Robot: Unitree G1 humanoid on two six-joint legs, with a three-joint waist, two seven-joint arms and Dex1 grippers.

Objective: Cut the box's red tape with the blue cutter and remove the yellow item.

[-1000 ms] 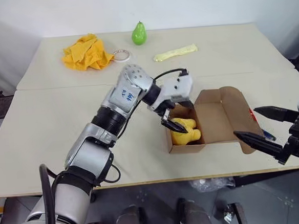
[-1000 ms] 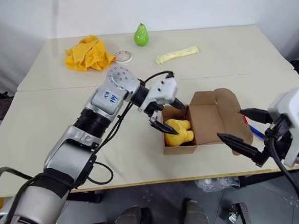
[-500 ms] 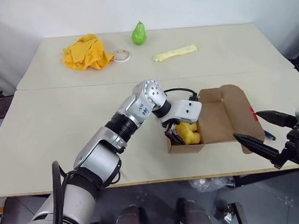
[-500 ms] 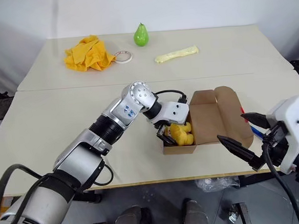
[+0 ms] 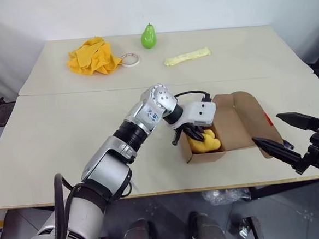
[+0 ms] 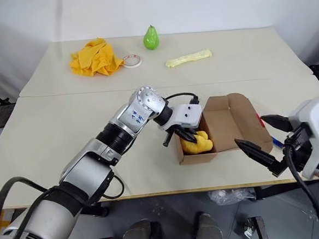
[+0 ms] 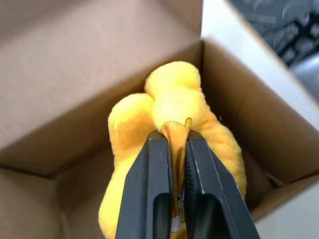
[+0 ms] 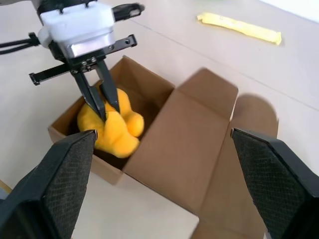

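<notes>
Cardboard box (image 6: 226,127) lies open on the table (image 6: 56,132), flaps spread, with the yellow item (image 7: 174,107) inside at its left end. Left claw (image 7: 172,137) reaches into the box and pinches the yellow item between its fingers. Right claw (image 5: 282,134) hangs just right of the box, fingers spread wide and holding nothing.

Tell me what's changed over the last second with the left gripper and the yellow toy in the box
The left gripper went from open above the yellow item down into the box and closed, pinching a fold of the toy. The box has shifted slightly. The toy still lies in the box, not lifted. The right gripper remains open beside the box; the cloth, pear, tape roll and pale strip are unmoved.
</notes>
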